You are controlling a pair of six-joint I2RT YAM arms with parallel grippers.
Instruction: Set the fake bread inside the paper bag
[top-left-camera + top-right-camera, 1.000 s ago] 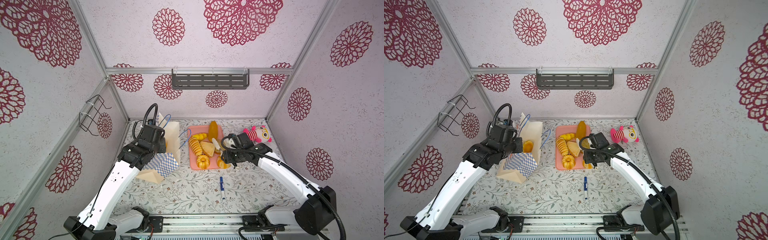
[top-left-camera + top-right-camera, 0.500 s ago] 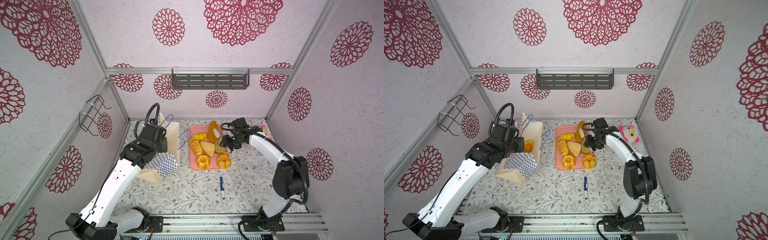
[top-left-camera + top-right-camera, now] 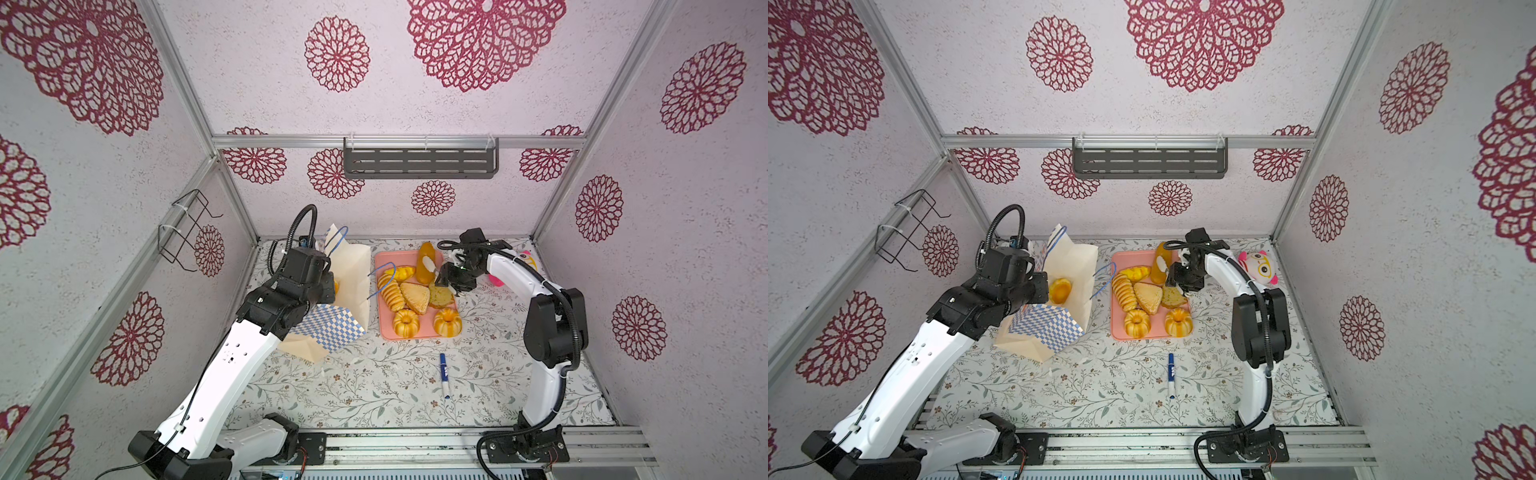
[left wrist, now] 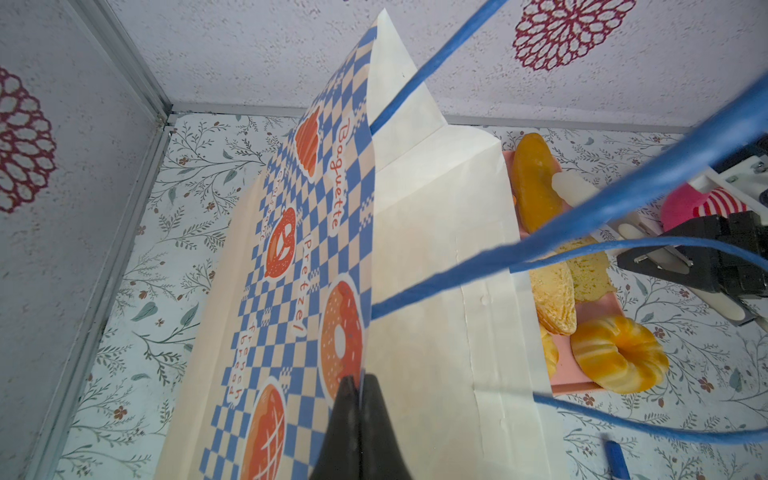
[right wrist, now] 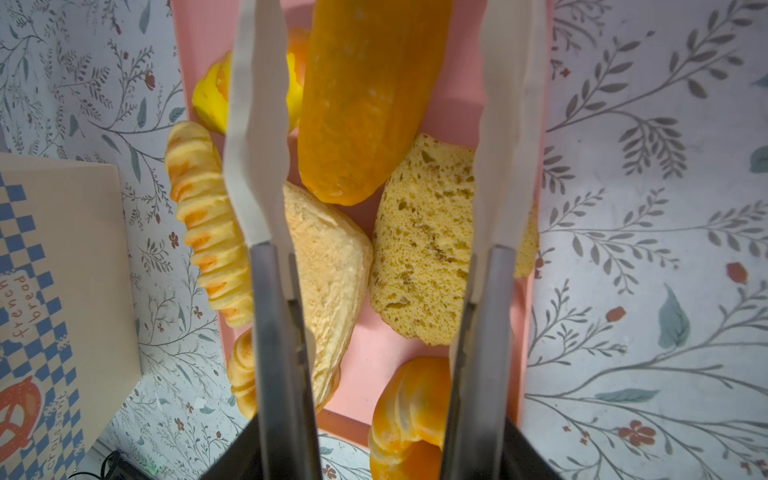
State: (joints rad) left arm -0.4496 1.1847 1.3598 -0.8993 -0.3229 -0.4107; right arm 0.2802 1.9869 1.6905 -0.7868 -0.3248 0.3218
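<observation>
Left fingers (image 4: 343, 424) clenched on paper bag (image 3: 353, 274) rim, bag standing on bench (image 3: 374, 386). Right fingers (image 5: 257, 145) spread, empty, above long loaf (image 5: 365, 104). Most bread (image 3: 415, 297) on pink tray (image 3: 425, 332), one bun (image 3: 1060, 289) inside bag.

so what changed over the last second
The right gripper moved from beside the ring cake at the near right corner of the pink tray toward the tray's back, and is now at the long loaf, open and empty. Unchanged: the left gripper pinching the paper bag rim, one bread piece inside.
</observation>
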